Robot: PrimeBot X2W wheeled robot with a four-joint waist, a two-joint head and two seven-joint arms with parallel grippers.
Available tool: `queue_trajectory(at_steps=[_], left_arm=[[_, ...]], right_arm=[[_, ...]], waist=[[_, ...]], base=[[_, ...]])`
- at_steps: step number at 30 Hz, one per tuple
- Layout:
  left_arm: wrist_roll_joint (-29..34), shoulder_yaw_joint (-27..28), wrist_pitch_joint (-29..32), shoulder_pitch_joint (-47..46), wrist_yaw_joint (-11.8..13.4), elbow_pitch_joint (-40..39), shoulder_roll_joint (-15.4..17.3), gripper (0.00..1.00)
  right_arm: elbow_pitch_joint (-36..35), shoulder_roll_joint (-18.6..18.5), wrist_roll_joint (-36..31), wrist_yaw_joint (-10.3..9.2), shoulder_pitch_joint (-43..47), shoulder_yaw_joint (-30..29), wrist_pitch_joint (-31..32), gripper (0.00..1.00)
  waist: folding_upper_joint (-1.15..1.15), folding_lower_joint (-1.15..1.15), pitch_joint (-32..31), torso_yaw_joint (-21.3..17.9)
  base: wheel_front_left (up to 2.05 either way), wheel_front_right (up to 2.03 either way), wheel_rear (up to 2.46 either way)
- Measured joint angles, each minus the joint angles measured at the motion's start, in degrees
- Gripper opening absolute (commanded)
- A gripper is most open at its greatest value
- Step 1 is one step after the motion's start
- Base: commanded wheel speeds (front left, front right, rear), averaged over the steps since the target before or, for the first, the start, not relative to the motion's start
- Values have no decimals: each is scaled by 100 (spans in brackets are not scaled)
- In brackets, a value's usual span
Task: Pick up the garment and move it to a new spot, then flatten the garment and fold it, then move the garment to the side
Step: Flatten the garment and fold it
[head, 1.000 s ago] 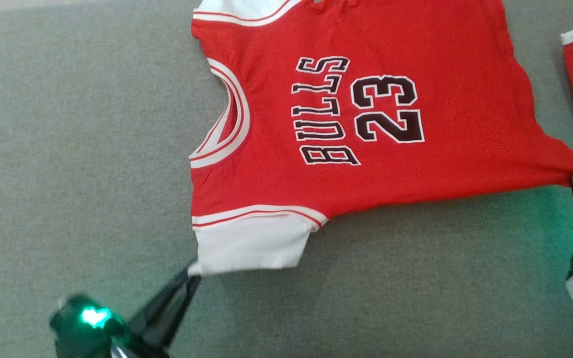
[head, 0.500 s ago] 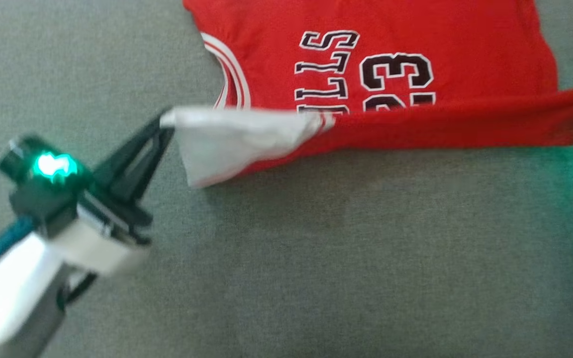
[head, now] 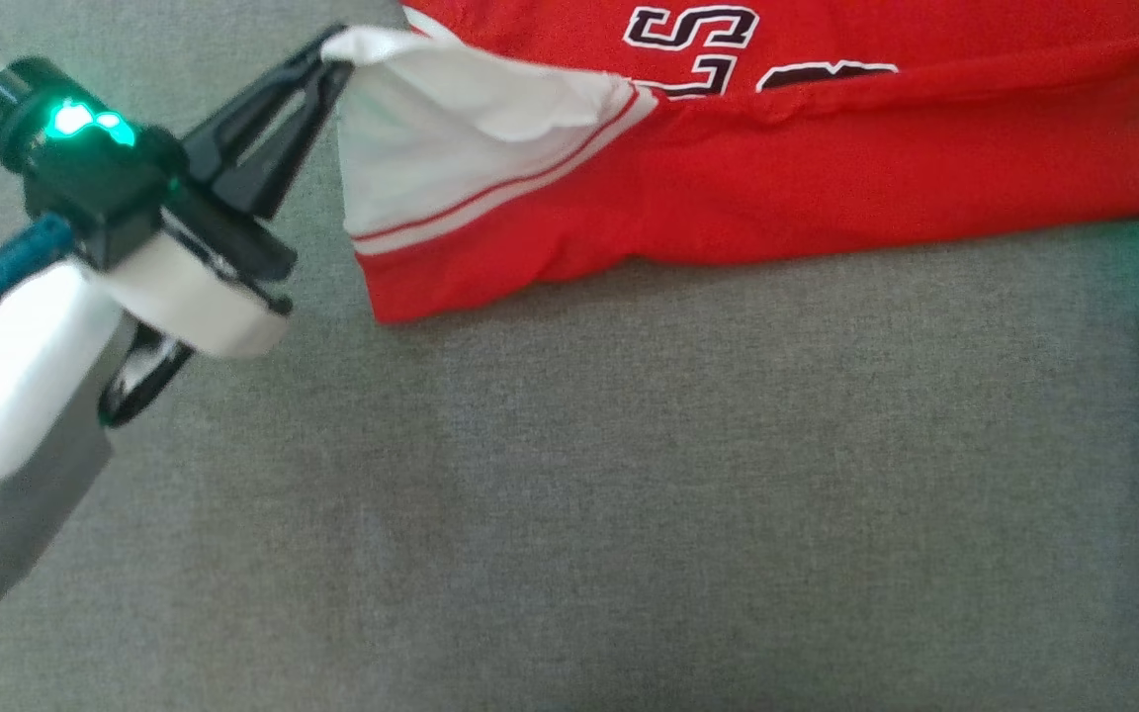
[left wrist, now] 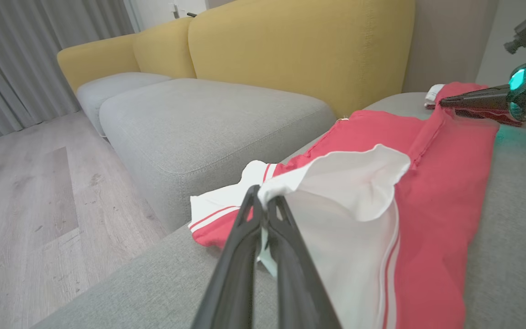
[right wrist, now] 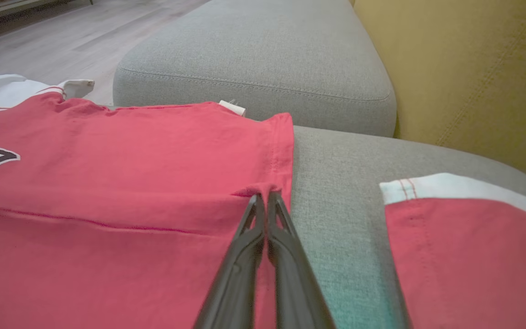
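Nearest us is the bare grey sofa cushion point(head: 629, 494). Beyond it, our left gripper point(head: 327, 54) pinches the white corner of the red jersey point(head: 777, 188) and our right gripper point(right wrist: 263, 195) pinches its hem corner. Both are lifted, and the near edge is doubled over the lettered front.

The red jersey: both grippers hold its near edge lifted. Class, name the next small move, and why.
Probably carry both corners of the jersey away from the robot, over the lettering showing beyond the fold, then lower them: the left gripper pinches the white sleeve, the right gripper the red hem.
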Motion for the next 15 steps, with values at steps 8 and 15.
queue_trajectory(at_steps=[8, 15], left_arm=[[-298, 325, -257, -78, 132, 582, -416, 100], [-799, 938, -280, 1373, 835, 120, -901, 100]], right_arm=[[466, 51, -208, 0, -222, 175, -697, 100], [641, 208, -172, 0, -13, 222, -998, 100]], waist=[[0, 0, -81, -22], [0, -2, -312, -53]], base=[[0, 0, 0], [0, 0, 0]])
